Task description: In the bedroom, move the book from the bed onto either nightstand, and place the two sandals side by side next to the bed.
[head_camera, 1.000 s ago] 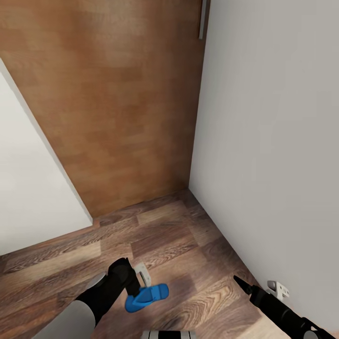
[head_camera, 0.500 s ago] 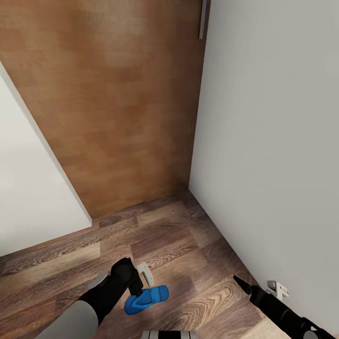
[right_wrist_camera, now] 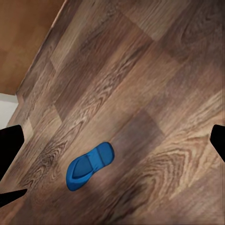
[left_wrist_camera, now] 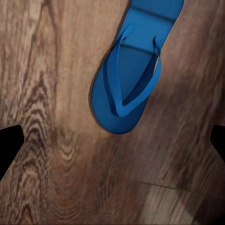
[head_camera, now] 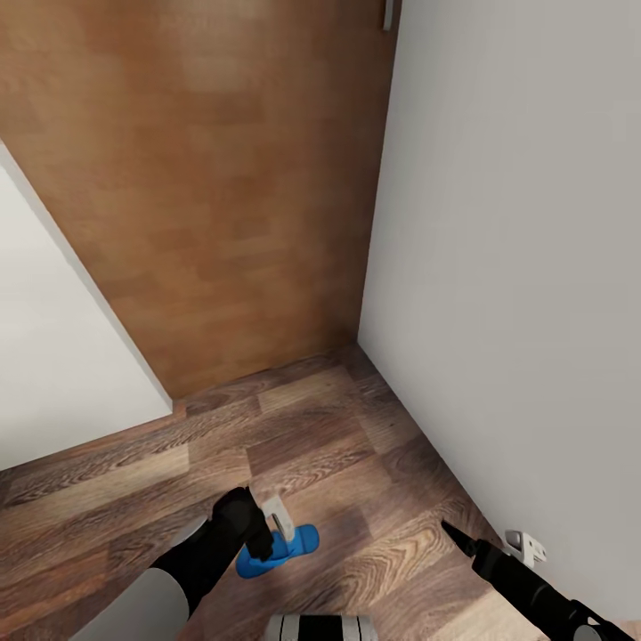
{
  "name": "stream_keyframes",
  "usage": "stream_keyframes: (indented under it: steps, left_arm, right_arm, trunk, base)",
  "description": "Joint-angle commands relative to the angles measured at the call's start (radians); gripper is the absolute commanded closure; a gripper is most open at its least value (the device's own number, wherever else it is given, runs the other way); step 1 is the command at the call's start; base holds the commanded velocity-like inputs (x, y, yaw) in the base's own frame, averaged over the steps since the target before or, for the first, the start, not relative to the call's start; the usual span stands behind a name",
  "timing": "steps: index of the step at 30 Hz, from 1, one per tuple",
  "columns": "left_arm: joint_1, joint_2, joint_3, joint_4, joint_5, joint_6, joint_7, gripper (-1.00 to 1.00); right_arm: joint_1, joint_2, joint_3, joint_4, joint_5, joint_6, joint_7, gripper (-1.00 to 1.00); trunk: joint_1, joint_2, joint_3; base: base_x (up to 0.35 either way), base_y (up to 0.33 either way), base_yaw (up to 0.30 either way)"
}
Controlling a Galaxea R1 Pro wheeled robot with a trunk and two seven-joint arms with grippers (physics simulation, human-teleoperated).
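Observation:
One bright-blue sandal (head_camera: 289, 545) lies flat on the wood-plank floor, its toe end partly covered by my left gripper (head_camera: 267, 532) in the head view. In the left wrist view the sandal (left_wrist_camera: 129, 79) rests strap-up on the planks, just ahead of the left gripper (left_wrist_camera: 112, 143), which is open with its dark fingers (left_wrist_camera: 9, 145) far apart and nothing between them. My right gripper (head_camera: 490, 541) hangs low by the right wall, open and empty; its wrist view looks down at the same sandal (right_wrist_camera: 89, 166). The second sandal, book, bed and nightstands are out of view.
I face a room corner: a brown wooden door (head_camera: 223, 178) ahead, a white wall (head_camera: 516, 267) close on the right and another white wall (head_camera: 53, 356) on the left. Open floor (head_camera: 338, 445) lies between them.
The view has shifted slightly, so the camera moved. My left gripper now sits closer over the sandal and hides more of it. The right arm holds its place.

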Motion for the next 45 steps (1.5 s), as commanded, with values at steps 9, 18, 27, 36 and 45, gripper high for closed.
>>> stream_keyframes:
  steps: [9, 18, 27, 36, 45]
  left_arm:
    - [0.0, 0.0, -0.001, -0.001, -0.011, 0.002, -0.009, -1.0]
    - [0.0, 0.001, 0.0, -0.001, -0.011, 0.002, -0.008, -1.0]
    - [0.0, 0.0, 0.0, -0.001, -0.011, 0.002, -0.008, -1.0]
    - [0.0, 0.001, 0.0, -0.001, -0.011, 0.002, -0.006, -1.0]
    - [0.0, 0.001, -0.001, -0.001, -0.012, 0.002, -0.006, -1.0]
  right_arm:
    - [-0.001, 0.0, -0.001, 0.0, -0.005, 0.008, 0.001, -1.0]
    - [-0.001, 0.0, -0.001, 0.0, -0.005, 0.008, 0.001, -1.0]
    - [0.0, 0.0, -0.001, 0.0, -0.005, 0.008, 0.001, -1.0]
    - [-0.001, 0.0, -0.001, 0.0, -0.004, 0.008, 0.001, -1.0]
    - [0.0, 0.002, 0.0, 0.0, -0.004, 0.008, 0.001, -1.0]
  trunk:
    - [0.004, -0.002, -0.036]
    - [0.008, -0.005, -0.071]
    - [0.012, -0.007, -0.105]
    - [0.015, -0.008, -0.129]
    - [0.015, -0.008, -0.129]
  base:
    - [0.0, 0.0, 0.0]
    - [0.0, 0.0, 0.0]
    - [0.0, 0.0, 0.0]
    - [0.0, 0.0, 0.0]
    - [0.033, 0.0, 0.0]
